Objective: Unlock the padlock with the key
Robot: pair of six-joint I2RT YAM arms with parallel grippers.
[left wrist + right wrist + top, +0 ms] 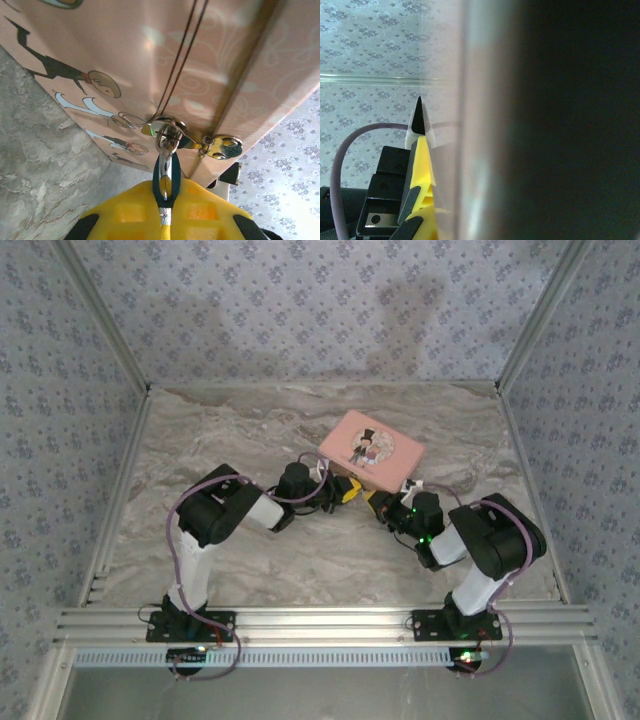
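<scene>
Our left pincer (165, 207) is clenched on the padlock (166, 172), which hangs just ahead of its fingertips from the clasp (169, 124) of the pink box (240, 60). Our right pincer (420, 137) is clenched too, close against that box.

Pink box (345, 432) out ahead of me on the grey marbled table (250, 430), turned at an angle, with a cartoon couple (368, 447) on its lid. From my left wrist I see its pink side wall right up close, little cartoon figures (65, 70) running along it and pale swirls further right. Blue-grey flowered wallpaper (300, 310) closes in three sides, and aluminium rails (320, 623) run across the table's near edge.
</scene>
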